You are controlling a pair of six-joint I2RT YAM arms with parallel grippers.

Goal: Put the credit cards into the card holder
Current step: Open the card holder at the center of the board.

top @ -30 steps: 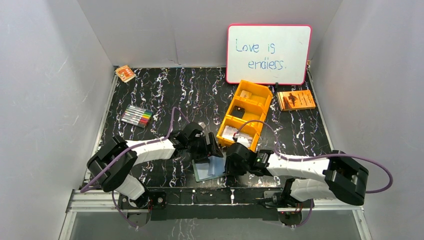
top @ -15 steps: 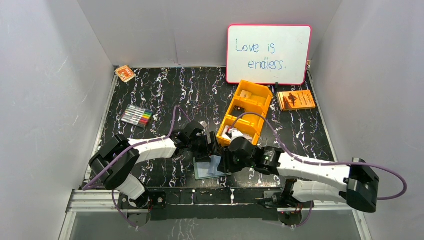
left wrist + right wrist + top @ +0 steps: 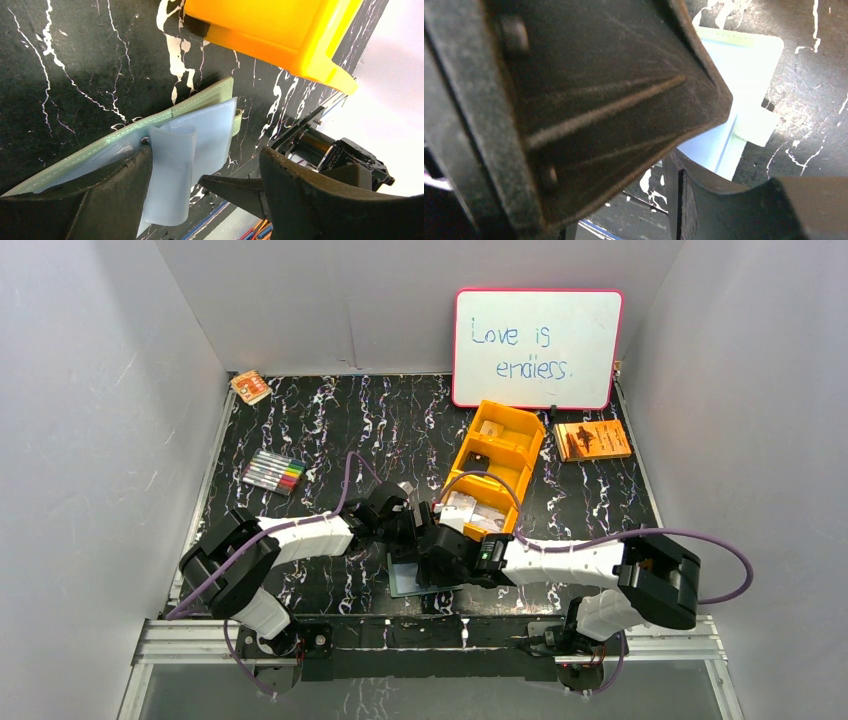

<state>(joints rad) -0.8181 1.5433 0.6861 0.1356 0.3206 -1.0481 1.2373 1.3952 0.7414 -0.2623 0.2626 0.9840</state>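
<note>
The left fingers [image 3: 205, 157] were spread wide over the sage-green folding card holder with pale blue plastic pockets [image 3: 210, 120]. It lay open and flat on the black, white-veined surface [image 3: 340, 425]. One finger rested on the holder's inside, right beside a pocket leaf that curled upward. The other stood clear of the holder's edge, and the holder lay between them.

The right fingers [image 3: 699, 137] hung close above the same holder from the opposite side. They were parted, with no card visible between them, and a pale green tab jutted from the holder's edge just past their tips. The two pairs were crowded together, and a dark pointed tip reached into the gap of the left pair from the right arm's side.

Just beyond both pairs, a corner of the orange plastic compartment tray [image 3: 520, 455] came near the holder without touching it. The pale grey-white credit cards [image 3: 468, 512] lay in its nearest compartment. Behind the fingers, the holder sat close to the surface's front edge. Outward of the left fingers, the surface lay open as far as a pack of coloured markers [image 3: 272, 472].
</note>
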